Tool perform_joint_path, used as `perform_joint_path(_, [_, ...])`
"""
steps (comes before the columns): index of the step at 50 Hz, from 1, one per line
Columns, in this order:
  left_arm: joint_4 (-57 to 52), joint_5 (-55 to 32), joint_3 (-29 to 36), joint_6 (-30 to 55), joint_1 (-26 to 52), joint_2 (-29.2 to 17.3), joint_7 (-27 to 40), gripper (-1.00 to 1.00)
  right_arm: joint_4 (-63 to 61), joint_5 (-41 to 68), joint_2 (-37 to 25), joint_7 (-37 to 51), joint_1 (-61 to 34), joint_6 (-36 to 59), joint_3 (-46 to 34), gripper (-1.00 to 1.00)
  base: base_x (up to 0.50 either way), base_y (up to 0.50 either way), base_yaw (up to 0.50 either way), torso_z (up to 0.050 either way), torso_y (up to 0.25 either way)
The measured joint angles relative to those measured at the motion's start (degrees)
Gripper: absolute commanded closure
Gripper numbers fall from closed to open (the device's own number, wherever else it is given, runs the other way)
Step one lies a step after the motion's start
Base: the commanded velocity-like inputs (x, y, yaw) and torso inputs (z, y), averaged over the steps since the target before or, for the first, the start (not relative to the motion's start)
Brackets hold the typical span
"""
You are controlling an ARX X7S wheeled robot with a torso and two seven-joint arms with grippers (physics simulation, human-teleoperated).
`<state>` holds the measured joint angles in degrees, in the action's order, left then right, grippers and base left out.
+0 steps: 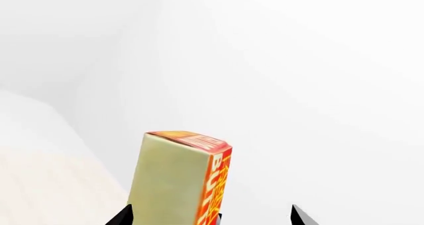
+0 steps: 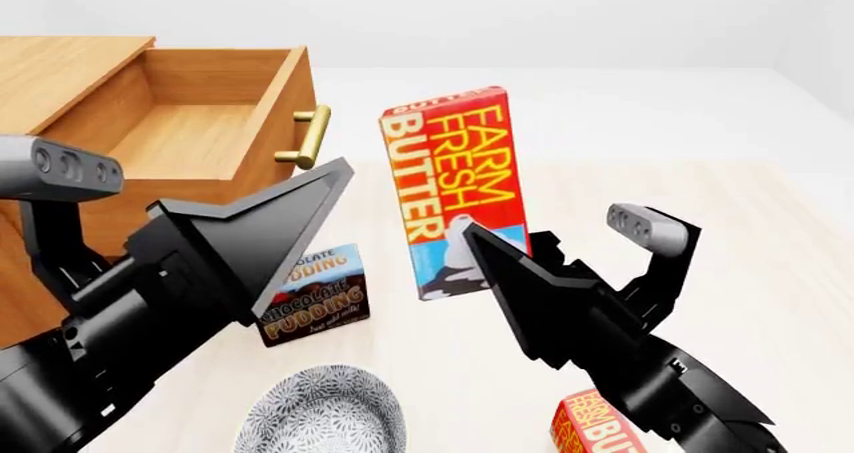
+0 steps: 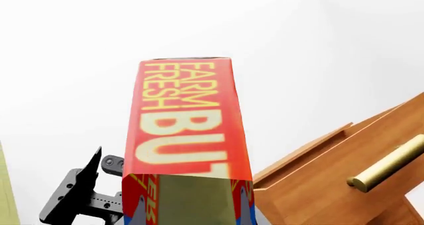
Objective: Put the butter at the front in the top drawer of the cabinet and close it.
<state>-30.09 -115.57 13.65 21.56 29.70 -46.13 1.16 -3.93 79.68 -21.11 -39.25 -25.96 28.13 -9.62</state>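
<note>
The butter [image 2: 451,188] is up in the air, standing on end above the pale desk [image 2: 761,223], its "FARM FRESH BUTTER" face toward the head camera and the cow picture at its lower end. The right gripper [image 2: 483,263] has it by that lower end — the dark fingers are clamped on the carton's bottom part, and the right wrist view shows the carton [image 3: 188,130] rising straight out from between them. In the left wrist view the same carton [image 1: 182,178] shows its plain pale side and a strip of red lettering, standing between that gripper's black fingertips [image 1: 122,217], but whether they press on it cannot be told. In the head view the left gripper [image 2: 287,233] reaches in just beside the carton, its long black finger pointing up toward the drawer handle.

The top drawer [image 2: 200,123] is pulled out and open, its wooden bottom bare to view, brass bar handle [image 2: 307,138] facing the carton. It belongs to the cabinet [image 2: 54,73] at the left rear.

On the desk below lie a chocolate pudding box [image 2: 314,293], a patterned bowl [image 2: 320,413] — partly cut off at the edge — and a second butter carton [image 2: 594,428] beneath the right arm.
</note>
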Motion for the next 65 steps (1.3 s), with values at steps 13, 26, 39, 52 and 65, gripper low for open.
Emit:
perform_joint_path(13, [0.7,0.6,0.2,0.2,-0.1,0.0,-0.3,-1.00,-0.7,0.4,-0.1,0.0,0.4,0.1,-0.3,1.00,0.00,0.00,0.00,0.000,0.001])
perform_joint_path(26, [1.3,1.1,0.7,0.5,-0.1,0.2,-0.4,-1.00,-1.7,0.9,-0.3,0.0,0.9,0.1,-0.6,1.00,0.00,0.00,0.00,0.001,0.001])
perform_joint_path(39, [1.7,1.5,1.0,0.7,0.0,0.4,-0.5,-1.00,-2.8,1.4,-0.5,0.2,0.9,0.5,-0.9,1.00,0.00,0.00,0.00,0.000,0.001])
perform_joint_path(52, [2.2,2.0,1.7,1.4,0.7,0.5,-0.4,-1.00,-4.1,1.9,-0.9,0.4,1.0,0.8,-1.3,1.00,0.00,0.00,0.00,0.001,0.001])
perform_joint_path(65, [2.4,2.2,2.1,1.7,0.9,0.7,-0.4,-1.00,-5.3,2.0,-1.1,0.7,0.7,1.3,-2.0,1.00,0.00,0.00,0.00,0.000,0.001])
